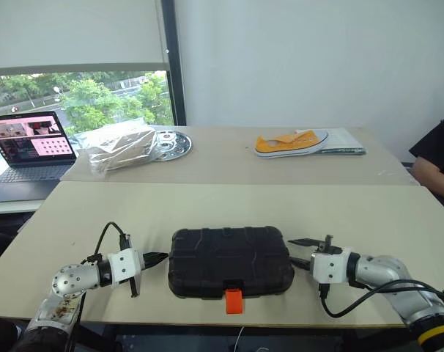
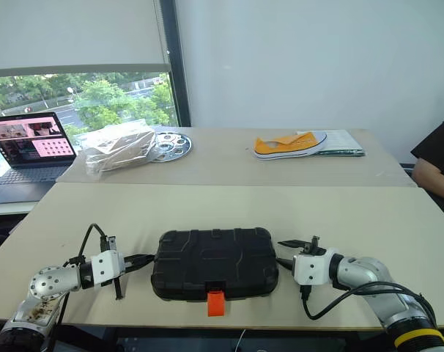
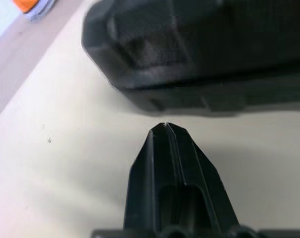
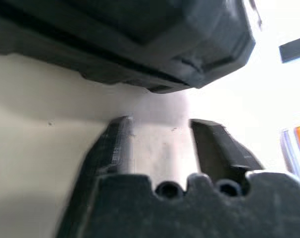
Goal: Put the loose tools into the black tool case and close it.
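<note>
The black tool case (image 1: pixel 229 260) lies closed near the front edge of the table, its lid down and its small orange latch (image 1: pixel 234 300) hanging over the front. The loose tools are out of view. My left gripper (image 1: pixel 157 258) lies low on the table just off the case's left end, apart from it. In the left wrist view its fingertips (image 3: pixel 165 127) are pressed together, so it is shut and empty. My right gripper (image 1: pixel 299 252) sits just off the case's right end. It stands open with bare table between its fingers (image 4: pixel 209 130).
A second table behind holds a clear plastic bag (image 1: pixel 119 147), a metal disc (image 1: pixel 171 144), and an orange shoe (image 1: pixel 291 143) on papers (image 1: pixel 346 143); a laptop stands on a separate surface at the far left. A person's arm (image 1: pixel 438 165) shows at the far right edge.
</note>
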Action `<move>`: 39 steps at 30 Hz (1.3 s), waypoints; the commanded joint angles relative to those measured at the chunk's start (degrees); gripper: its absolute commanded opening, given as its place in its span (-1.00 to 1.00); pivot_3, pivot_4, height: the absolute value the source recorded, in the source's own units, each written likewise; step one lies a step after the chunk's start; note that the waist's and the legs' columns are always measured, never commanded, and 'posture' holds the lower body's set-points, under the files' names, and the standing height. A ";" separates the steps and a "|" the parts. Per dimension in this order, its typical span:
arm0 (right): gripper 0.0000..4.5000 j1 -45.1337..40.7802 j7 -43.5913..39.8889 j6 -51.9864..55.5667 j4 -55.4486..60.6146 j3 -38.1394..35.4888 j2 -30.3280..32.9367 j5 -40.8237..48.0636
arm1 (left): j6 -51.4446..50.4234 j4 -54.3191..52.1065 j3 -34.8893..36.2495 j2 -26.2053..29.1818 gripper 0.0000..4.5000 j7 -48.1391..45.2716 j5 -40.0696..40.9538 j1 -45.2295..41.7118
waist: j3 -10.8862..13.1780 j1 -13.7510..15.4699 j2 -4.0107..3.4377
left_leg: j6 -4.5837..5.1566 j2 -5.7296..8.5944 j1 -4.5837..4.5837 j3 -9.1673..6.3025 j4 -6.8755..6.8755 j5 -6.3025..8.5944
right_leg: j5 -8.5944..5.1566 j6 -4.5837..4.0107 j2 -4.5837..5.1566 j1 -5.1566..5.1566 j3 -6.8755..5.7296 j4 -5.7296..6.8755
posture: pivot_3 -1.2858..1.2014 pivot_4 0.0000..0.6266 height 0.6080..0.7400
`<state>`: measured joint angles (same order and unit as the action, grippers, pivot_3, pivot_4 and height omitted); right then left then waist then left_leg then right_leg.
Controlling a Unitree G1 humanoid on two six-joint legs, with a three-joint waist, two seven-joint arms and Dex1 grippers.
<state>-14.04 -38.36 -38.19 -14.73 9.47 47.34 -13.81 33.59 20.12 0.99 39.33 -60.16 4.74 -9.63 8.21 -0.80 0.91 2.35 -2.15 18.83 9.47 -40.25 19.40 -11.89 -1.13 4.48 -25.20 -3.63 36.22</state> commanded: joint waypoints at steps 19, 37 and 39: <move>-1.00 24.02 -10.40 39.43 35.78 -1.11 4.71 19.69 | -30.21 6.66 -5.81 -3.82 -1.00 -2.64 4.14 -21.77 | -0.10 0.77 0.60 | 0.12 0.06 0.26 -0.24 -0.18 0.06 | -0.14 0.34 -0.12 0.03 -0.07 -0.13 | 0.03 -0.52 1.00; -1.00 -2.98 -6.78 41.27 16.09 3.03 -10.28 9.61 | -45.31 -10.38 0.36 -2.16 -1.00 -3.33 11.50 -9.61 | -0.05 -0.48 1.16 | -0.18 -0.33 0.27 -0.12 -0.19 -0.21 | 0.37 -0.47 -0.28 -0.22 -0.11 0.00 | 0.03 -0.52 1.00; -1.00 -4.55 -6.63 40.14 13.21 2.90 -11.20 9.44 | -47.23 -12.61 1.43 -2.10 -1.00 -2.40 12.57 -8.06 | -0.05 -0.22 1.16 | -0.19 -0.34 0.40 -0.08 -0.19 -0.22 | 0.38 -0.49 -0.35 -0.39 -0.10 -0.01 | 0.03 -0.52 1.00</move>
<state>-17.10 -46.31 3.93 0.13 13.06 36.77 -4.11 -11.86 11.24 1.36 37.17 -63.11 15.25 -18.30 8.15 -1.02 2.07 2.16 -2.49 19.30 9.41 -40.44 19.18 -11.52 -1.62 4.12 -25.67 -3.71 36.22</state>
